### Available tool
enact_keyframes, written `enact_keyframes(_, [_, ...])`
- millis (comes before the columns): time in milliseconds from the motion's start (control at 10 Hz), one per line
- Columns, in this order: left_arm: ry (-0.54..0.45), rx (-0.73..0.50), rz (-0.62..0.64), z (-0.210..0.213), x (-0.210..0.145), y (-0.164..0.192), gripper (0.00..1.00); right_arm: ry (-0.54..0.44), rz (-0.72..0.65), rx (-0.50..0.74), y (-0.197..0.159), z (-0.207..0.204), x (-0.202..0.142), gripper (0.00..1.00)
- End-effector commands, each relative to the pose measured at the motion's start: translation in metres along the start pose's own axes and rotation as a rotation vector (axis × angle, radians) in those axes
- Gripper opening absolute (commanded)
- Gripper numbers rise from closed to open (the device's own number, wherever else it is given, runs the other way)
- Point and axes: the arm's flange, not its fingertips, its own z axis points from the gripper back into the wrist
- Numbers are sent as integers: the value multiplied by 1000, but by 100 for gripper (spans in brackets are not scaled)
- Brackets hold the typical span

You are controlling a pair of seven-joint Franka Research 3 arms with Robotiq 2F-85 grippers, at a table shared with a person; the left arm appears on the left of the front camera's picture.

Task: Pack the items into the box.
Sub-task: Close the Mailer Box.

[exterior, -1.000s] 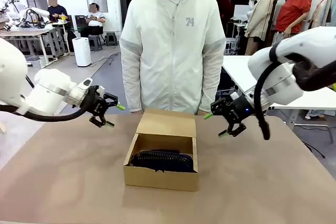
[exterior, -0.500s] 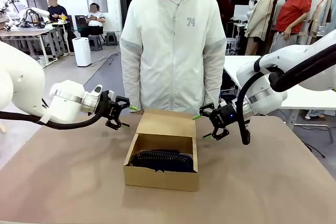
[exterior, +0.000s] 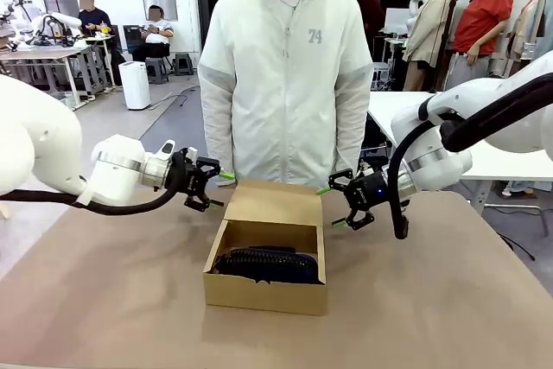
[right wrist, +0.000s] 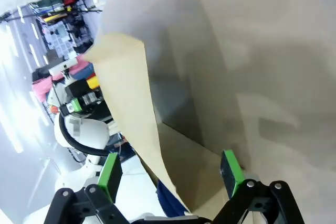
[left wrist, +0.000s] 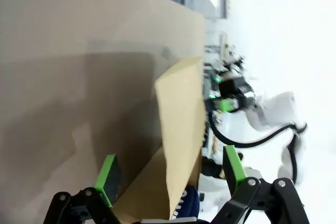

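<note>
Both arms have swung in from the sides, and now the left fingers (exterior: 225, 176) and right fingers (exterior: 325, 190), spread wide and holding nothing, flank the open flap (exterior: 276, 203) of the box (exterior: 263, 293) mid-tabletop (exterior: 104, 300), dark pouch (exterior: 268, 264) already inside, so closing looks next.

front: pouch (exterior: 266, 264) lower part hidden behind box (exterior: 263, 293) front wall; anything beneath it cannot be told | front: left arm (exterior: 52, 153), right arm (exterior: 492, 110) cut off by side edges | wrist views: pouch a blue sliver, box runs off bottom edge
</note>
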Motion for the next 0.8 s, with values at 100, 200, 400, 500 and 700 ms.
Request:
enact_keyframes(100, [88, -142, -61, 0, 19, 19, 100, -64, 96, 142, -3, -21, 11, 100])
enact_keyframes(200, [131, -168, -94, -1, 19, 21, 100, -56, 105, 179, -2, -29, 12, 100])
enact_keyframes(400, [222, -219, -160, -4, 21, 26, 100, -23, 164, 210, -1, -39, 13, 100])
enact_keyframes(500, [233, -220, -175, -8, 21, 26, 100, -17, 201, 216, -2, -40, 11, 100])
enact_keyframes(700, [265, -217, -181, -16, 22, 26, 100, -14, 300, 210, -2, -40, 6, 100])
